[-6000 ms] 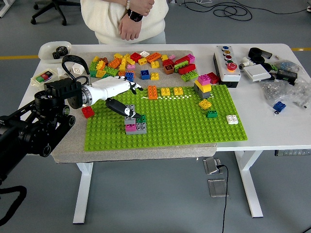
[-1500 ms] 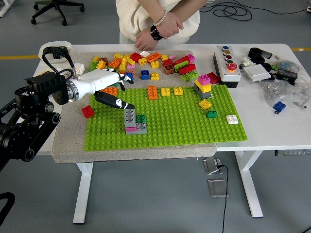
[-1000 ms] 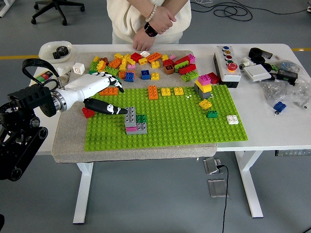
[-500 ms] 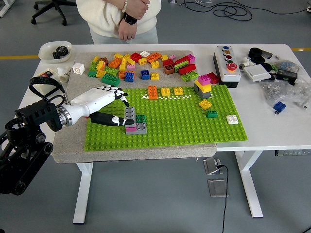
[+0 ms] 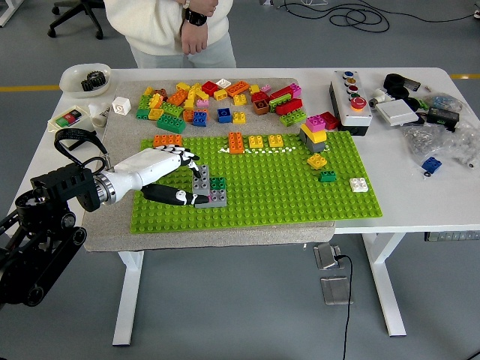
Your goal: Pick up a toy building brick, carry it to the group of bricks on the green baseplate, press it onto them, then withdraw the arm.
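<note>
**My left hand beside the small brick stack**

White table (image 5: pixel 420 202) carries a grey mat (image 5: pixel 120 232), and on the mat lies the green baseplate (image 5: pixel 285 187). Behind the baseplate, on the far part of the mat, many loose bricks (image 5: pixel 217 97) lie in a heap: yellow, orange, red, green and blue ones.

My left hand (image 5: pixel 166 171) comes in from the left and reaches low over the left part of the baseplate. Its white fingers (image 5: pixel 184 156) are spread and hold nothing; the dark thumb (image 5: pixel 174 196) is held just above the green studs and its tip touches the low side of the brick stack (image 5: pixel 207 187). This stack stands on the baseplate just beside my fingertips. It has grey bricks, a small green one on the right and some pink at the bottom left.

An orange brick (image 5: pixel 166 140) lies on the baseplate just behind my hand, at its far left corner. More bricks stand on the baseplate further right: an orange one, two yellow ones, and a tower (image 5: pixel 313 133) of pink, yellow and grey.

At the right of the table stands a button box (image 5: pixel 349 91). At the far side a person (image 5: pixel 169 26) in a white top stands with hands held at the body, away from the table.
</note>
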Controlling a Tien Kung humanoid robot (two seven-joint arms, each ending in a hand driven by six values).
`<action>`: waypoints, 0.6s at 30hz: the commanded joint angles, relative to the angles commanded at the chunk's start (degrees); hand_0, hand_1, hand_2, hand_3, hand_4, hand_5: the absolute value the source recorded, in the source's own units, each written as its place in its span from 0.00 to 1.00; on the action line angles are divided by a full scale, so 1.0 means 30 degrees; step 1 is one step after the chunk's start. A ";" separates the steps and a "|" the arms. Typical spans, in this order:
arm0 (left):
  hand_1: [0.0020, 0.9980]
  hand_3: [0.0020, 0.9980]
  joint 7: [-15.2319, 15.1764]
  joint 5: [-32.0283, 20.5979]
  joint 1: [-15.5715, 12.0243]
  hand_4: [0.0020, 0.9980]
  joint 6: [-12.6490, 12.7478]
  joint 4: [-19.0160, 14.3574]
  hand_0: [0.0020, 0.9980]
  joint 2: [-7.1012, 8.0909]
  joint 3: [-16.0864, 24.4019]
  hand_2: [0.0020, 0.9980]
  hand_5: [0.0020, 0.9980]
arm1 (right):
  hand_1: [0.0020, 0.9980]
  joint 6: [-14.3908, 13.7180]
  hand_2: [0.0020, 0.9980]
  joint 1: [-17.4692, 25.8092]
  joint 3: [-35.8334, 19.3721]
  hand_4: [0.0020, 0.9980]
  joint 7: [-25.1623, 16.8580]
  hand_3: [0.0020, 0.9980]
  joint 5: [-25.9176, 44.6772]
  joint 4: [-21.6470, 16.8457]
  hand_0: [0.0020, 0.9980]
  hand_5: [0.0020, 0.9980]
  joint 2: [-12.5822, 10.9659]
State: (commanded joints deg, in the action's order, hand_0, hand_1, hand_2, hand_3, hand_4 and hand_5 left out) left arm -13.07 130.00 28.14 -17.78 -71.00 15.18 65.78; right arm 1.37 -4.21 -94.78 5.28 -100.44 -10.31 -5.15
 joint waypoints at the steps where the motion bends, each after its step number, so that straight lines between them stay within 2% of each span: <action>1: 1.00 0.69 0.0004 0.0000 0.0029 1.00 0.0001 -0.0002 1.00 -0.0011 -0.0002 0.95 1.00 | 0.64 -0.0004 0.68 -0.0003 0.0002 0.85 -0.0005 0.63 0.0001 0.0000 0.75 0.57 -0.0003; 18: 1.00 0.69 0.0044 0.0000 0.0370 1.00 0.0061 0.0451 1.00 -0.0255 -0.0091 0.95 1.00 | 0.64 -0.0006 0.68 -0.0053 -0.0028 0.85 -0.0017 0.63 0.0004 0.0000 0.75 0.58 -0.0026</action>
State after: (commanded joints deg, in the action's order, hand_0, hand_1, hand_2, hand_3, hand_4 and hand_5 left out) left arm -12.94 130.00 29.25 -17.60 -69.65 14.41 65.50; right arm 1.35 -4.37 -94.86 5.23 -100.43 -10.31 -5.23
